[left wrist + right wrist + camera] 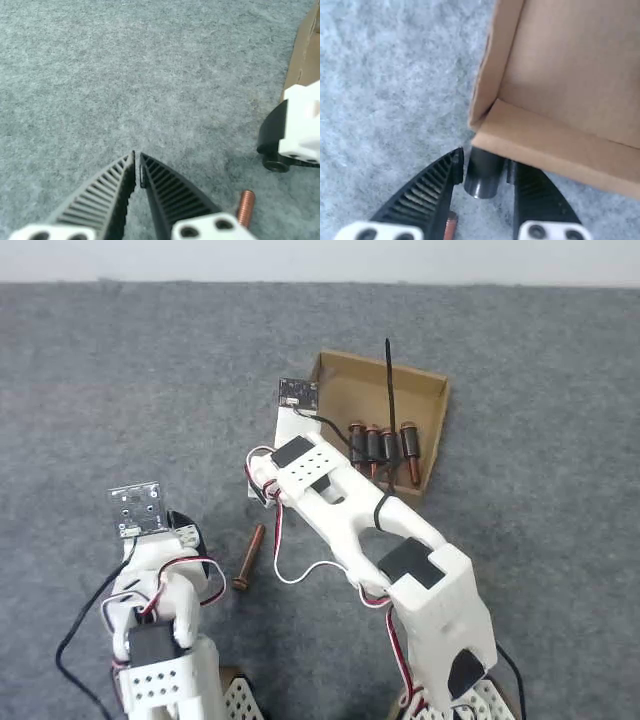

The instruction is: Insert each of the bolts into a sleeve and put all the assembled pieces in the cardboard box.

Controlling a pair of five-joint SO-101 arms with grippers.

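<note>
Bolt (250,555): one loose piece lies flat on the grey desk (120,370), between the two arms, at about 7 o'clock from the cardboard box (385,367) and apart from it. Its shank runs roughly along the 12-to-6 line. It is bare, with no sleeve on it.

Box contents: four assembled pieces (380,447) lie side by side against the wall at 6 o'clock, so most of the work looks done.

Right end effector (485,160): closing on a dark sleeve (482,177), one finger on each side. It rests just outside the box's near corner, on the desk. In my judgement it is about to be picked up.

Left end effector (137,167): fingers together, nothing between them, pointed at bare desk. The bolt's threaded end lies just beside it, at about 4 o'clock in the left wrist view. It would have to spread its fingers before it could take the bolt.

Edges and room: the box wall stands just beside the sleeve, so any sideways swing there risks catching the cardboard. The right arm's body overhangs the ground between bolt and box. Open desk lies from 9 to 12 o'clock of the left arm, which is the freest place to mate the parts.
</note>
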